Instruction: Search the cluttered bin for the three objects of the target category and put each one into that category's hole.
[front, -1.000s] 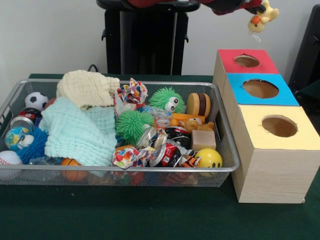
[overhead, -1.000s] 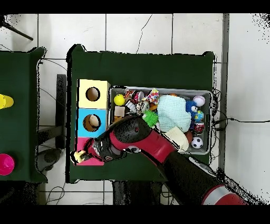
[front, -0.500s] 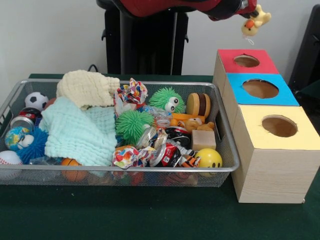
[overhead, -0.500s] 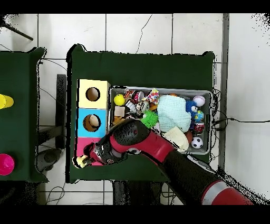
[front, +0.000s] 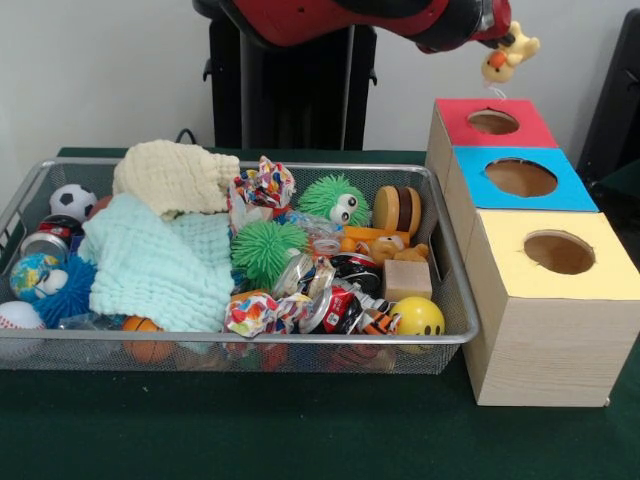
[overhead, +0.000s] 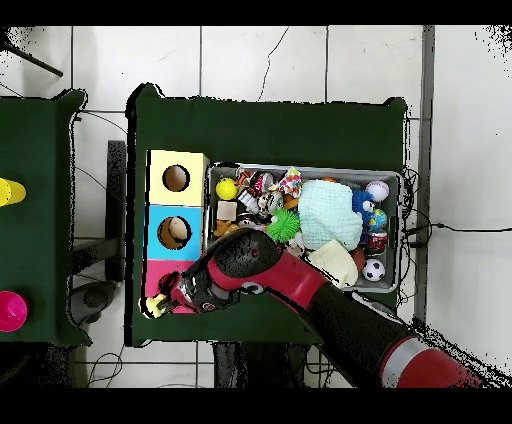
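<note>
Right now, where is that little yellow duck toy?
In the front view the yellow duck toy hangs from the gripper at upper right, above the red-topped box, outside the wire bin.

The front view looks from low and close across the green surface (front: 300, 440), taking in the wire bin (front: 240, 340) and the row of three boxes (front: 530, 250) from the side. The overhead view looks straight down from high above, so the whole surface (overhead: 270, 125) and the tiled floor (overhead: 260, 60) around it appear. Both views share the bin (overhead: 392, 180), the boxes (overhead: 155, 230) and the red arm (overhead: 300, 285).
</note>
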